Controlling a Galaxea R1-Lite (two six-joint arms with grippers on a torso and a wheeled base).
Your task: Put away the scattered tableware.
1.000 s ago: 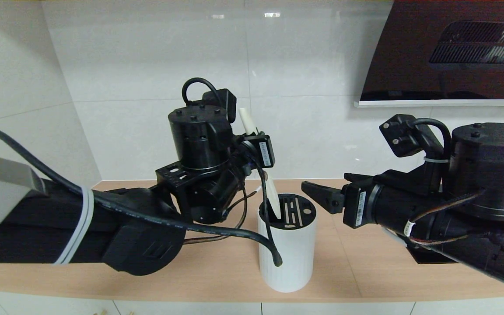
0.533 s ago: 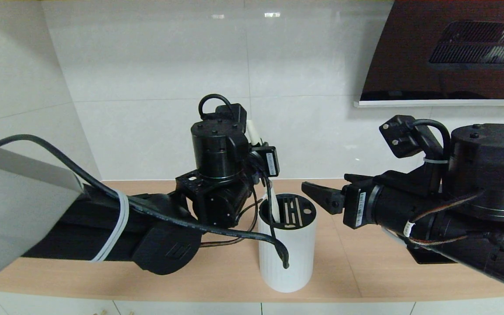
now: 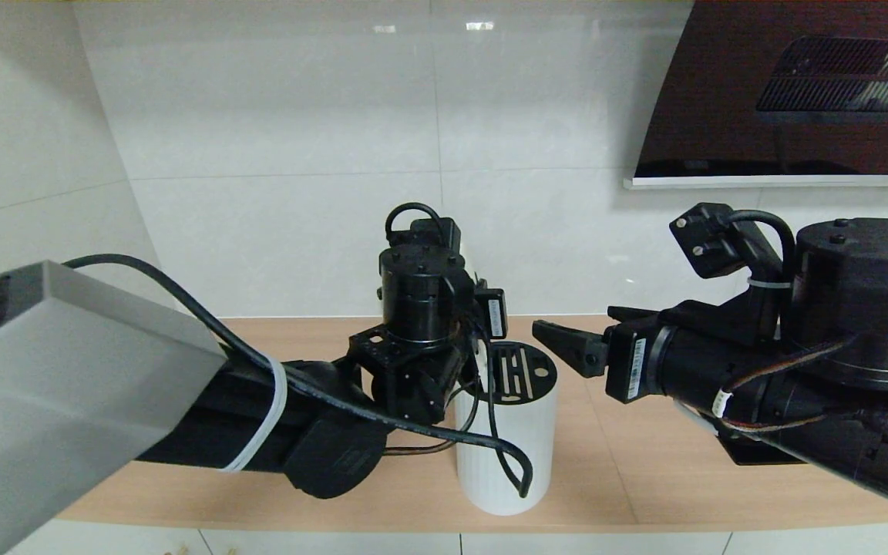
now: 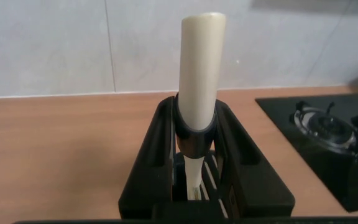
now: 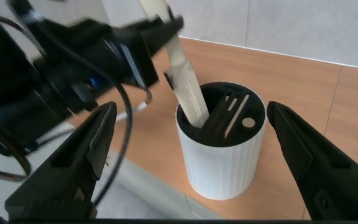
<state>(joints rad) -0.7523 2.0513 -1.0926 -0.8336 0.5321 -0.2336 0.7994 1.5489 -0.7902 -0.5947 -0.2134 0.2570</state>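
My left gripper (image 4: pixel 194 134) grips the cream-handled utensil (image 4: pixel 201 68) — tip down inside the white holder (image 5: pixel 219 168) — while my right gripper (image 5: pixel 190 109) hangs spread wide just beside that holder.

Kitchen: tiled wall (image 3: pixel 282 154), wooden counter (image 3: pixel 606 462), gas hob (image 4: pixel 328 124), range hood (image 3: pixel 798 92).

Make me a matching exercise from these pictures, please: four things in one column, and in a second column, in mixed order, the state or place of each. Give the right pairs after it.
Things
1. left gripper
2. right gripper
3. white holder
4. cream-handled utensil

States or places
A. stands upright on the wooden counter
B. open, holding nothing, beside the holder
C. lower end inside the holder's opening
D. shut on the utensil's handle

Pairs: 1-D, 2-B, 3-A, 4-C
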